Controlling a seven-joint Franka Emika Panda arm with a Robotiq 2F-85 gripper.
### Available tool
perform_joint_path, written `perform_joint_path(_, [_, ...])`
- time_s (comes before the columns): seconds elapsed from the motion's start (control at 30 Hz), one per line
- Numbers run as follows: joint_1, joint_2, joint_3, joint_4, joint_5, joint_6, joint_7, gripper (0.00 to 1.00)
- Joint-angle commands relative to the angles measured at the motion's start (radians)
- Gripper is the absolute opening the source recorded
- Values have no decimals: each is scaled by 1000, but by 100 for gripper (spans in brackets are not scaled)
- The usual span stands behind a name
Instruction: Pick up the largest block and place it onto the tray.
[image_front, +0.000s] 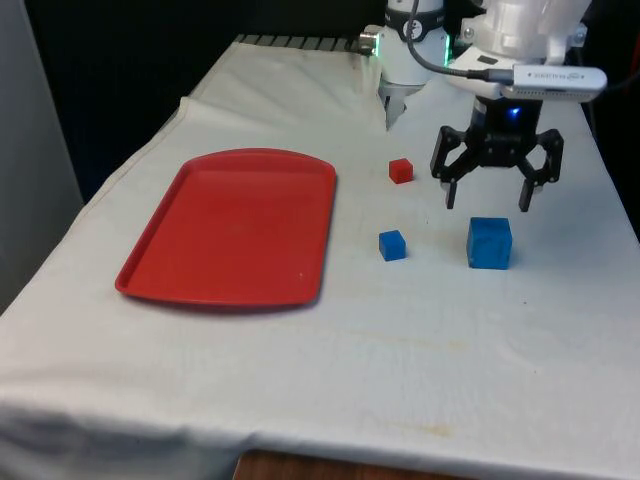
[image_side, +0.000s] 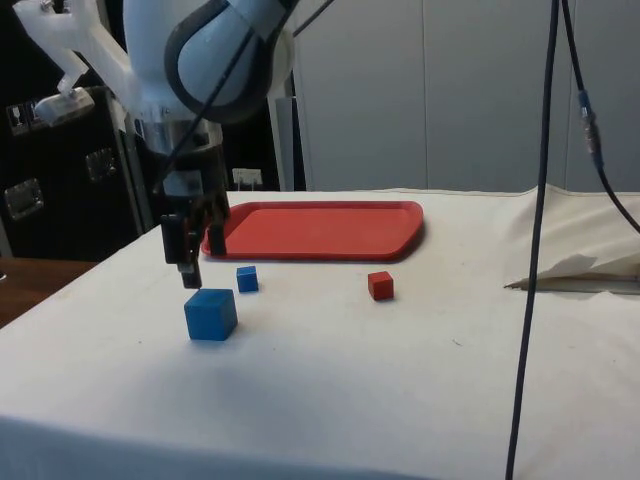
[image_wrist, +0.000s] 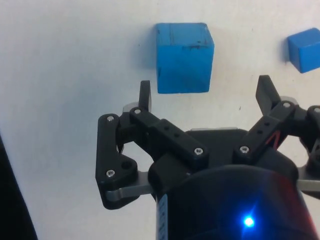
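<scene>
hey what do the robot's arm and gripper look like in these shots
The arm is glossy white with rounded joints and a dark grey band at one joint. A black cable loops beside it. The gripper is black, with two hinged fingers on bolted link bars.

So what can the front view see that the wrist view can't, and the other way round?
Front view alone: the red tray, the small red block and the whole white tablecloth.

Wrist view alone: a close look down between the open fingers at the top face of the large blue block, which lies just ahead of the fingertips, untouched.

Both: the gripper, open and above the cloth, the large blue block, and the small blue block beside it.
</scene>
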Motion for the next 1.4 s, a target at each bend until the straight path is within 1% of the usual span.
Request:
perform_joint_path(0.0, [0,4,2,-3,3,16,-1,100])
perform_joint_path(0.13, [1,12,2,-3,2,21,1,100])
perform_joint_path(0.17, [1,11,1,-1,0,12,0,100])
perform_joint_path(0.2, [2,13,3,-3,2,22,1,100])
perform_joint_path(0.43, [2,13,1,0,-1,13,0,100])
perform_joint_path(0.57, [7,14,1,1,-5,16,2,100])
perform_joint_path(0.73, [7,18,2,1,-2,21,2,100])
perform_joint_path(0.77, [5,13,2,1,-2,13,-1,100])
perform_joint_path(0.8, [7,20,2,2,-1,22,2,100])
perform_joint_path(0.9, [6,27,4,2,1,28,4,100])
perform_joint_path(1.07, [3,50,8,0,6,58,9,100])
perform_joint_path(1.1, [5,47,5,1,-1,44,10,100])
perform_joint_path(1.17, [4,60,8,-1,5,72,16,100])
perform_joint_path(1.27, [4,73,9,-1,5,87,21,100])
perform_joint_path(1.33, [4,79,9,-1,5,93,25,100])
perform_joint_path(1.37, [5,74,5,1,-1,77,23,100])
